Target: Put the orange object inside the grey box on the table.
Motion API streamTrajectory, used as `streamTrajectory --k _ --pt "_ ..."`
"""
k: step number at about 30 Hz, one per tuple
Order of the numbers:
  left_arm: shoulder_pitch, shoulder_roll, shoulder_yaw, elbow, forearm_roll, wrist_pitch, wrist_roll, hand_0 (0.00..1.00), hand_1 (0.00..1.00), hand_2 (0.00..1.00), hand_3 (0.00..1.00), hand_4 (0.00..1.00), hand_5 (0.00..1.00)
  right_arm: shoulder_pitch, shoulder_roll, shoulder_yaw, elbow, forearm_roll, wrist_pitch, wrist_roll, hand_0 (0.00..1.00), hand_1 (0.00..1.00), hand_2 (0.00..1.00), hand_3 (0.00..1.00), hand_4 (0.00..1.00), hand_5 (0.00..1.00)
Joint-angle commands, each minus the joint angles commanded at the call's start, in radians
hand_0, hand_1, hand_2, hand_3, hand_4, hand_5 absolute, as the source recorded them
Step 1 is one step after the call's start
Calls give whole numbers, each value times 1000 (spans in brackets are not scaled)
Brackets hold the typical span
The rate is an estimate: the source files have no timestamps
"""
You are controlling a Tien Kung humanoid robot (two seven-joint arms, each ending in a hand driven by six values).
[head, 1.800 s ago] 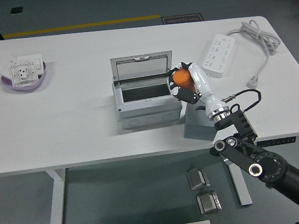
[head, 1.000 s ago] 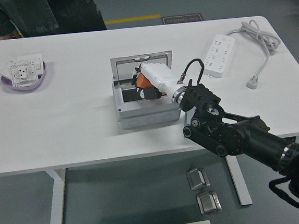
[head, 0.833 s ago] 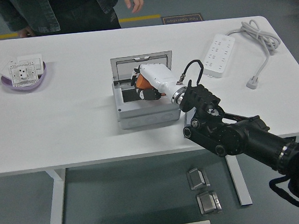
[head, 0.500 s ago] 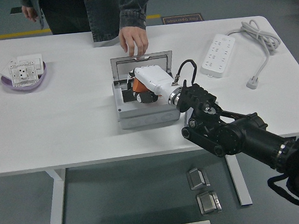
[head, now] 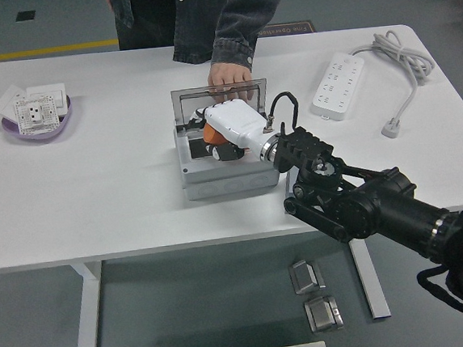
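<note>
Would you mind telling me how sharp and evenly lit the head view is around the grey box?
Head view: lighting is even and soft, with no strong glare on the white table. The grey box is sharp. The right hand hides most of the orange object. The person's hand on the lid looks reasonably crisp.

A glossy white shell is seen on the right hand [head: 229,126], joined by a silver wrist ring and a looping black cable to a bulky black arm [head: 364,202], while the person's hand [head: 229,77] is bare-skinned below a dark denim sleeve [head: 239,23].
</note>
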Motion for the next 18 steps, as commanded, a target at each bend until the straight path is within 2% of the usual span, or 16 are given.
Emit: streamTrajectory --k 1,2,7,8,11,18 --pt "0 0 0 0 -1 0 0 626 550 540 584 423 107 1 -1 1 -2 1 -1 2 746 706 724 884 803 171" --pt "-1 -1 2 0 -2 0 0 626 548 538 584 418 105 1 -3 3 -4 3 -2 3 755 701 715 882 845 204" --pt "1 -4 1 0 -2 -1 -1 626 548 538 584 418 105 -3 -13 10 8 14 -6 5 755 701 715 882 845 204" --pt "2 -6 -2 0 1 -1 -1 627 546 535 582 410 105 -7 -19 11 22 25 -8 3 748 695 703 870 872 231" --pt "8 -11 -11 0 6 -1 0 627 546 535 582 410 105 -19 -44 12 75 77 -14 -2 748 695 703 870 872 231" --pt "16 -21 -26 0 11 0 1 627 545 533 581 407 104 -41 -140 27 236 217 -9 -21 749 691 697 864 881 250"
